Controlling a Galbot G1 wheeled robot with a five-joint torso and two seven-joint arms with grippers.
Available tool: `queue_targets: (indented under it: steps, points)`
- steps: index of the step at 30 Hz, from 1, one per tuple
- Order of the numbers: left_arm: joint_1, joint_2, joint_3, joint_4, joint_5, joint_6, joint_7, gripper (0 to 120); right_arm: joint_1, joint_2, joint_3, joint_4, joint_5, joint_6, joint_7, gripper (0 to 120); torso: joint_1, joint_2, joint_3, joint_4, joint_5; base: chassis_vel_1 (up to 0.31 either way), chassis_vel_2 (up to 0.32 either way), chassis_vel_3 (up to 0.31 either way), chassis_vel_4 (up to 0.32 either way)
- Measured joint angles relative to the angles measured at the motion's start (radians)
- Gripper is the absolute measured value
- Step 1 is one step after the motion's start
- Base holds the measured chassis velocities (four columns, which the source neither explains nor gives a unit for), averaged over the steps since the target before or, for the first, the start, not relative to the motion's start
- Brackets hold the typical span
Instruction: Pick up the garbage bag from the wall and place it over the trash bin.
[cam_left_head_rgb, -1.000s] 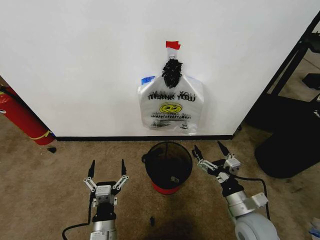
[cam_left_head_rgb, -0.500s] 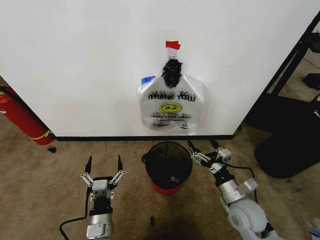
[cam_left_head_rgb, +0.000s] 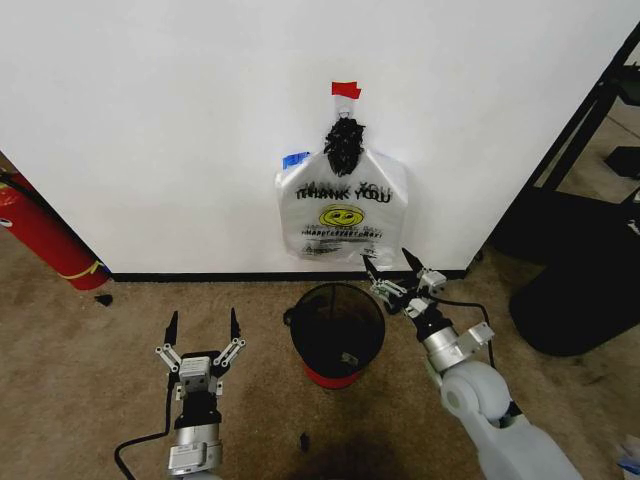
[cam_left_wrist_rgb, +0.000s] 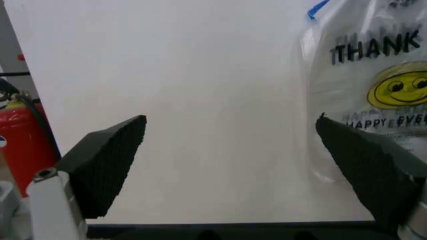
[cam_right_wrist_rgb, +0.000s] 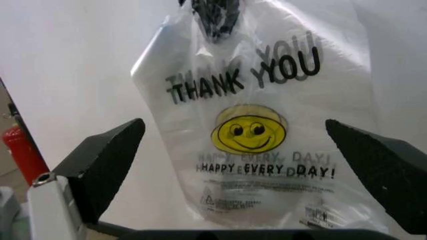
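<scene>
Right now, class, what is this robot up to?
The garbage bag hangs on the wall above the trash bin, untouched. The right gripper, open, is raised just below the bag's bottom edge, facing it. The left gripper, also open, is raised about as high as the right, left of the bin.

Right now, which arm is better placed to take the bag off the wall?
The right. Its open claw is raised just below the bag, which hangs centred between its fingers in the right wrist view. The left claw, also open, is raised about as high, left of the bin, off to the bag's side.
</scene>
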Motion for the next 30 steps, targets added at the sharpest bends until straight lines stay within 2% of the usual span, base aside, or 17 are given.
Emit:
queue_targets:
  steps: [10, 20, 30]
  points:
    - [0.000, -0.028, 0.011, 0.005, 0.015, 0.001, -0.001, 100, 0.176, 0.014, -0.074, -0.170, 0.065, 0.019, -0.036, 100, 0.000, 0.000, 0.000, 0.0003, 0.0000, 0.000, 0.000, 0.000, 0.000]
    - [0.008, -0.042, 0.015, 0.003, 0.023, -0.001, -0.002, 100, 0.288, 0.047, -0.110, -0.242, 0.068, 0.020, -0.039, 100, 0.000, 0.000, 0.000, 0.0000, 0.0000, 0.000, 0.000, 0.000, 0.000]
    - [0.017, -0.042, 0.014, 0.001, 0.022, -0.007, 0.005, 100, 0.435, 0.149, -0.119, -0.365, 0.060, 0.020, -0.044, 100, 0.000, 0.000, 0.000, 0.0002, -0.0001, 0.000, 0.000, 0.000, 0.000]
